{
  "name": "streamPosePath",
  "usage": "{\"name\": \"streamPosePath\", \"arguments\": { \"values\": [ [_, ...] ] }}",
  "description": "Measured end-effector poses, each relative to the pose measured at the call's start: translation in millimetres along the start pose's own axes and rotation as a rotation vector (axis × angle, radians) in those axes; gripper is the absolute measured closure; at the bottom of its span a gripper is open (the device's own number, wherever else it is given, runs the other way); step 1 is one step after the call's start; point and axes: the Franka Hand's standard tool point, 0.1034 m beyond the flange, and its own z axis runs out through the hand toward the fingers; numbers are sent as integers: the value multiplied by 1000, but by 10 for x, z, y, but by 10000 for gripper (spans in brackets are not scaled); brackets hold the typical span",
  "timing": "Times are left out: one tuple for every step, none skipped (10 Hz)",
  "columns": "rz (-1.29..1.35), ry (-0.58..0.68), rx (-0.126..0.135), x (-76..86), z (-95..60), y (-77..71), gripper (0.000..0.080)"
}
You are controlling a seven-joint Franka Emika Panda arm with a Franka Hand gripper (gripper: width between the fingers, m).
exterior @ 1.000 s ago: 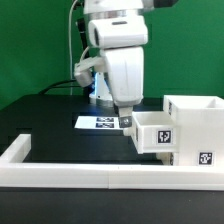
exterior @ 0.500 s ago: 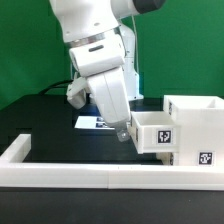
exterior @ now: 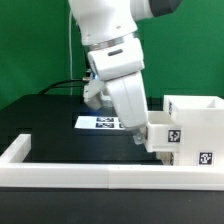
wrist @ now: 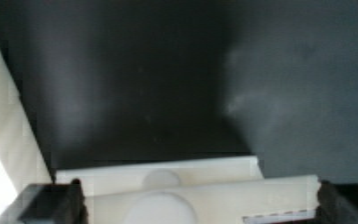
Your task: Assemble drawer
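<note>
Tool (exterior: pixel 140 133) standing wide, holding nothing, pressing at tray (exterior: pixel 165 133) partly seated in shell (exterior: pixel 195 128) near tabletop's rail edge; skewed pushing risks jamming tray

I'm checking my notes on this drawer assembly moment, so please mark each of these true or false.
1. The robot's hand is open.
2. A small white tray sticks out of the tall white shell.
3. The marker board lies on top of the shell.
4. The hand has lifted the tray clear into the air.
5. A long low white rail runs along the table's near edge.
1. True: the hand is open.
2. True: the small white plastic tray sticks out of the tall boxy white shell.
3. False: the marker board lies flat on the black table.
4. False: the tray sits in the shell.
5. True: the long low white rail runs there.
</note>
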Motion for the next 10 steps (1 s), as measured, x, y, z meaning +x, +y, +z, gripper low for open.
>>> {"name": "streamPosePath", "arguments": {
  "values": [
    [13,0,4,76,23,0,150],
    [30,0,6,156,44,0,150],
    [36,2,9,251,64,2,150],
    [40,-6,12,284,73,1,150],
    [42,-8,13,281,74,0,150],
    [42,-8,13,281,75,-1,150],
    [42,-8,14,269,77,-5,150],
    [51,-8,21,209,87,-20,150],
    [57,-8,34,170,81,-39,150],
    [56,-8,33,178,69,-27,150]
  ]
}}
